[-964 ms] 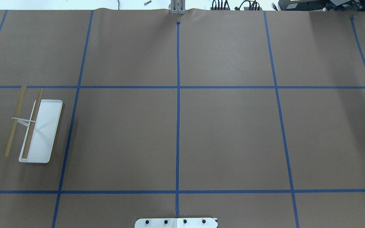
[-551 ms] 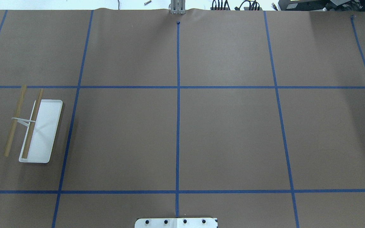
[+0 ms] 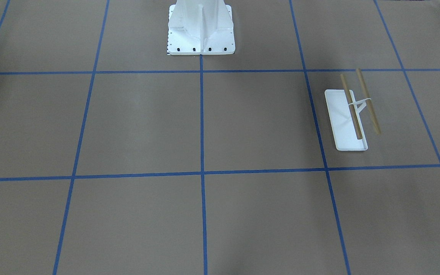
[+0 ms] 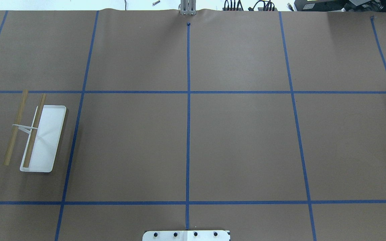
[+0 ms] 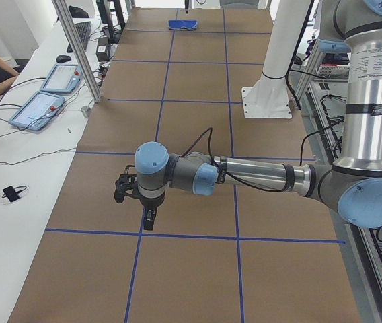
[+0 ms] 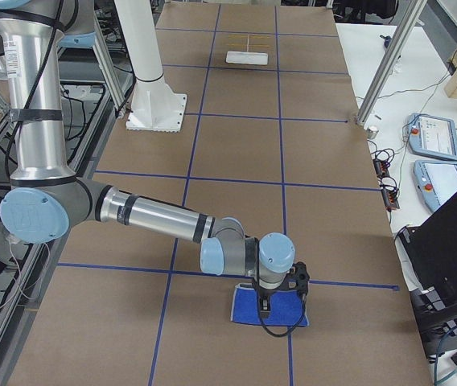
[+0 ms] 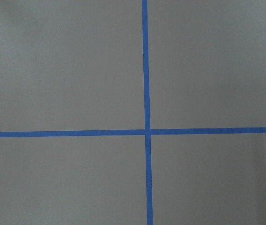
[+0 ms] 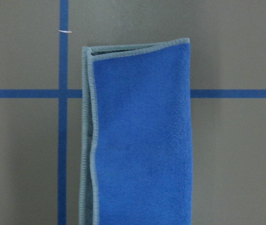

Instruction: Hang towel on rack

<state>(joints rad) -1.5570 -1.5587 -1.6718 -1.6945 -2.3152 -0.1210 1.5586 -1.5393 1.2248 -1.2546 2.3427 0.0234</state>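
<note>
1. The small rack with a flat white tray base and two tan wooden rods (image 4: 47, 134) stands upright on the brown paper counter (image 4: 240, 144) with blue tape lines (image 4: 188, 134), well apart from the big white bolted metal pedestal (image 3: 201, 26), on the robot's left of it
2. The folded royal-blue towel with pale grey stitched edge (image 8: 140, 136) lies flat, far on the pedestal's other side
3. The right claw (image 6: 265, 304) is right above the towel; released or clenched, I cannot tell
4. The left claw (image 5: 149, 219) hangs over bare counter on the pedestal's left side; its state I cannot tell either
</note>
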